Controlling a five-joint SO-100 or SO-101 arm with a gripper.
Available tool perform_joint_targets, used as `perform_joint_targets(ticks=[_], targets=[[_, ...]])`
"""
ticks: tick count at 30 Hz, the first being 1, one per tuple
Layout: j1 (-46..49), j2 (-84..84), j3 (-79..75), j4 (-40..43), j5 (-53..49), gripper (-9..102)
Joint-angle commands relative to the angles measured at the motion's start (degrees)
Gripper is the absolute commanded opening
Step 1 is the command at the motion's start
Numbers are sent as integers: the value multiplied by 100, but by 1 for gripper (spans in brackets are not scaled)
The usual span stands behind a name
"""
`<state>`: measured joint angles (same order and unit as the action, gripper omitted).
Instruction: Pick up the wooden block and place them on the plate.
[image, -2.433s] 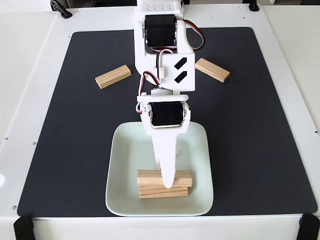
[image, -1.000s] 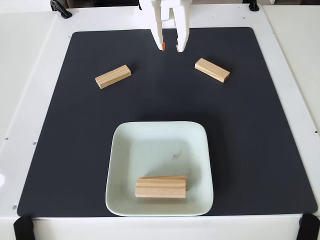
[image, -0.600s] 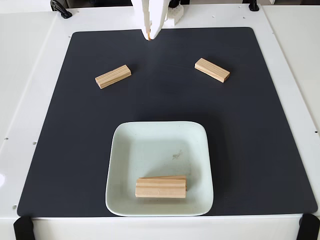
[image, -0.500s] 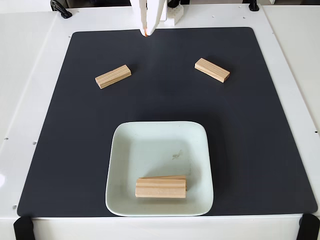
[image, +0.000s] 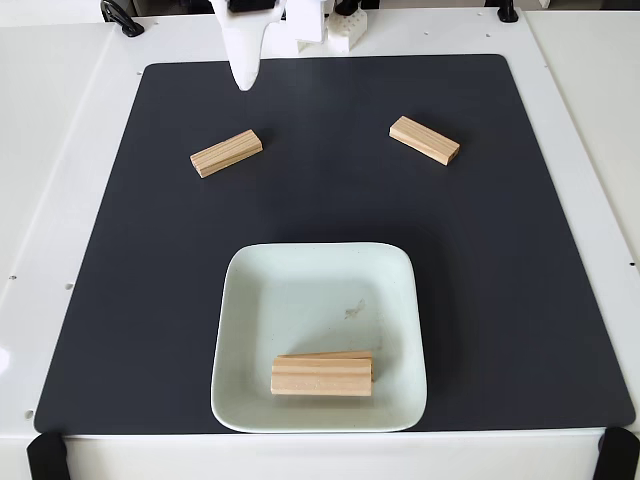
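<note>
One wooden block (image: 226, 153) lies on the black mat at the upper left, and a second wooden block (image: 424, 140) lies at the upper right. Two more wooden blocks (image: 322, 374) are stacked at the front of the pale plate (image: 318, 256). My white gripper (image: 243, 82) hangs at the mat's top edge, above and slightly right of the left block, well apart from it. Only one broad white finger faces the camera, so the gap between the fingers is hidden. Nothing is in its grasp.
The black mat (image: 500, 300) covers most of the white table (image: 590, 120). A white part of the arm's base (image: 340, 30) sits at the top centre. Black clamps (image: 45, 455) mark the table's front corners.
The arm left a block on the plate's stack, drew back to the top of the mat, and its gripper has now swung left toward the left block. No block on the mat moved.
</note>
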<state>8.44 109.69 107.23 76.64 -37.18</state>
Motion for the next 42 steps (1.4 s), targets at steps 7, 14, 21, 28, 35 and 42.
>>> perform_joint_targets(ticks=[7, 14, 21, 28, 35, 42], targets=[[976, -642, -272, 18, -2153, 0], [1230, -659, -185, -343, -2795, 0], [1230, -659, -176, -738, -2856, 9], [1248, -668, 185, -747, -2865, 51], [1178, -738, 334, -747, -2865, 64], [1160, -1415, 202, -976, -2865, 61]])
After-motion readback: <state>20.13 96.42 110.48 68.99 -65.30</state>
